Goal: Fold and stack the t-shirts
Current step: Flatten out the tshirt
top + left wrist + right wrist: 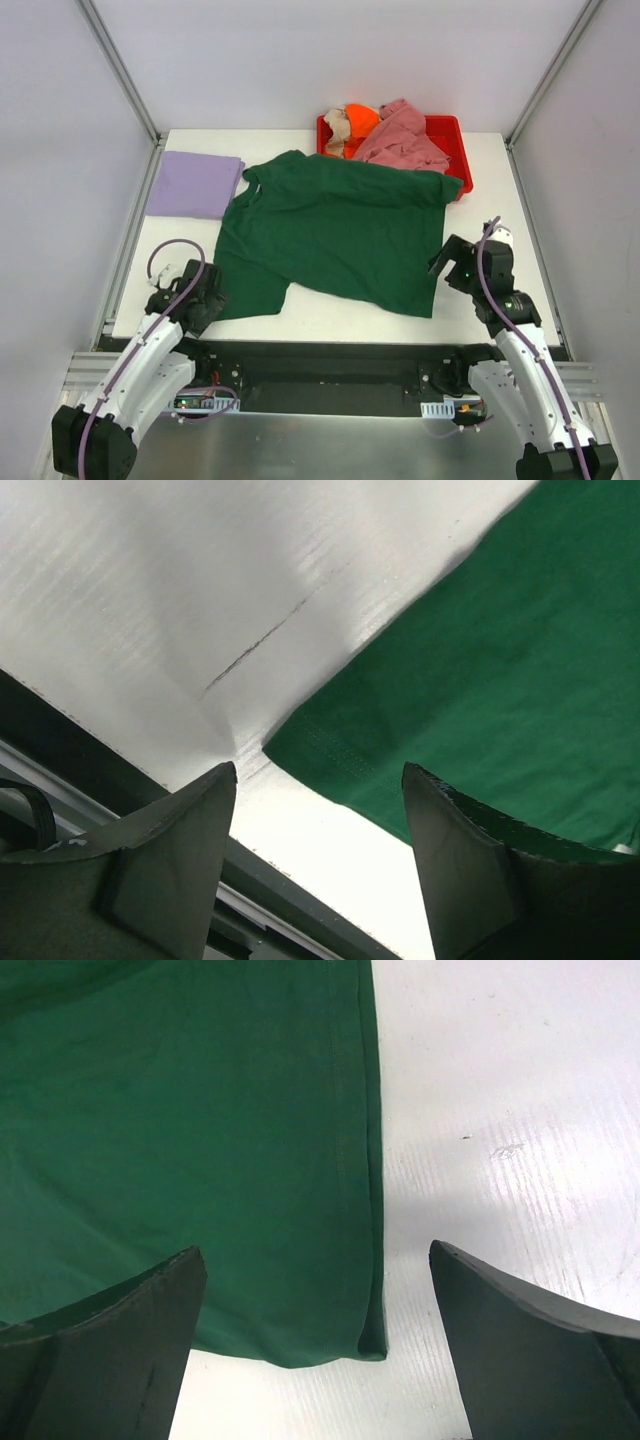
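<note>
A dark green t-shirt [335,228] lies spread flat in the middle of the white table. A folded lavender t-shirt [193,184] lies at the back left. Pink [405,135], orange [360,120] and beige [340,125] shirts are heaped in a red tray. My left gripper [205,300] is open and empty at the green shirt's near left corner [310,745]. My right gripper [450,262] is open and empty over the shirt's near right corner [365,1345].
The red plastic tray [455,130] stands at the back of the table, right of centre. The table's near edge and a dark metal rail [120,770] run just below the left gripper. Grey walls enclose the table on three sides.
</note>
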`<state>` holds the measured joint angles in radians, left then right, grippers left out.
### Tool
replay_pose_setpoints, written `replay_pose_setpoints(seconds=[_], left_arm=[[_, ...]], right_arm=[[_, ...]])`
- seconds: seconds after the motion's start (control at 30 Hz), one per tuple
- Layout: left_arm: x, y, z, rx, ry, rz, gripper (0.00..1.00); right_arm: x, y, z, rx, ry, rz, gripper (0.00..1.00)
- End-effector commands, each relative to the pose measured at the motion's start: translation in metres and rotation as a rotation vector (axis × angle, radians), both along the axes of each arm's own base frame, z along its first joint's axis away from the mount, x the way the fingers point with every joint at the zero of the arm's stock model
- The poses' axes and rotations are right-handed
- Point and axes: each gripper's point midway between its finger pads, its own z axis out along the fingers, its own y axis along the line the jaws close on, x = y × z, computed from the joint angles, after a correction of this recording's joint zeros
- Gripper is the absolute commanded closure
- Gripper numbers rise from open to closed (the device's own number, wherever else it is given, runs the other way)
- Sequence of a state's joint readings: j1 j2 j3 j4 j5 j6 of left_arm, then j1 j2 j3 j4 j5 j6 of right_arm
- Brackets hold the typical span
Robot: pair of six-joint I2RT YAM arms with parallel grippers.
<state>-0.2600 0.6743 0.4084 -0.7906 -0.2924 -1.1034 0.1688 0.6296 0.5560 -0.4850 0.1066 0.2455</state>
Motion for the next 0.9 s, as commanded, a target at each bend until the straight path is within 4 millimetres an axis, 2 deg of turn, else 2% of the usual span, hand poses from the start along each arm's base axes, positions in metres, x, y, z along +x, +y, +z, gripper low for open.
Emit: replay_pose_setpoints(seconds=[0.0, 0.17, 0.27, 0.43, 0.57, 0.63, 0.7, 0.87], left_arm=[[-0.003, -0.001, -0.010, -0.026, 0.050, 0.069, 0.37], [-0.009, 0.010, -0.020, 0.030, 0.115, 0.094, 0.48], [-0.008, 0.008, -0.026, 0.019, 0.115, 0.093, 0.59], [0.007, 0.003, -0.026, 0.001, 0.057, 0.059, 0.61], [0.012, 0.001, -0.026, -0.004, 0.033, 0.023, 0.66], [0.015, -0.003, -0.025, -0.020, 0.024, 0.002, 0.76], [0.016, -0.005, -0.025, -0.026, 0.017, -0.009, 1.00], [0.023, -0.008, -0.016, -0.035, -0.055, -0.062, 1.00]], right_arm=[[-0.001, 0.001, 0.001, -0.011, 0.006, 0.016, 0.04], [-0.001, 0.000, -0.001, -0.014, 0.014, 0.015, 0.04], [-0.002, -0.002, -0.003, -0.021, 0.018, 0.004, 0.04], [-0.003, 0.000, -0.005, -0.013, 0.034, 0.006, 0.04], [-0.008, 0.002, -0.009, -0.004, 0.061, 0.016, 0.04], [-0.012, 0.001, -0.012, -0.006, 0.084, 0.014, 0.04], [-0.018, 0.002, -0.016, -0.001, 0.108, 0.017, 0.04], [-0.047, 0.005, -0.040, 0.007, 0.288, 0.014, 0.02]])
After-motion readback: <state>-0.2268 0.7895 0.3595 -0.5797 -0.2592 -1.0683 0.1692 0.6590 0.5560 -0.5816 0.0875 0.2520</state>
